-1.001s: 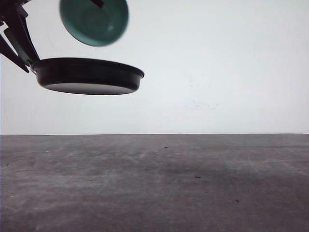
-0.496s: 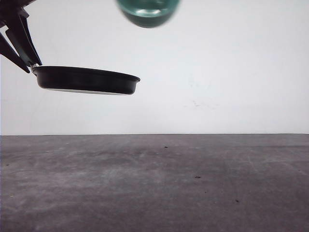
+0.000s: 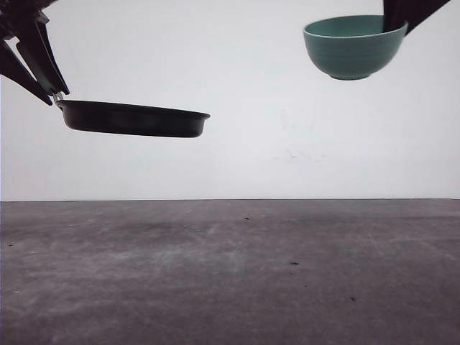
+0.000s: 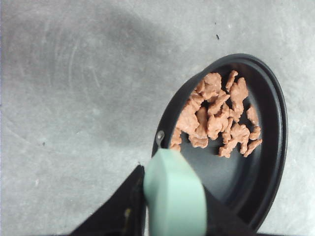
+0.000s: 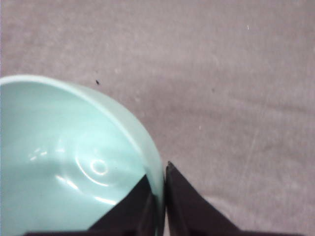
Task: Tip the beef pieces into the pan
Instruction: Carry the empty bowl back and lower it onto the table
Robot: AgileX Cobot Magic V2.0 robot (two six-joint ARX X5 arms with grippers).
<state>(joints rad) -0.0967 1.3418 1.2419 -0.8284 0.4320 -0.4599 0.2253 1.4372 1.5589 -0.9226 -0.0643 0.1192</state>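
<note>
The beef point(image 4: 219, 119) was seen already in the pan point(image 3: 133, 119), held level by its handle in the left jaws point(image 4: 167, 216), while the empty bowl point(image 3: 353, 46), pinched at its rim by the right jaws point(image 5: 158, 206), was held upright well apart, both above the desk point(image 3: 230, 273).

In the front view the pan point(image 3: 133, 118) shows only its side wall, hiding the beef pieces point(image 4: 219, 115). The left gripper point(image 3: 29, 54) and right gripper point(image 3: 402, 14) run off the frame. The bowl point(image 5: 69, 157) is cut by the wrist picture's edge.

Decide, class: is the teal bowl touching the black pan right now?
Apart. In the front view, the bowl hangs in the right gripper, with clear white wall between it and the pan held by the left gripper.
</note>
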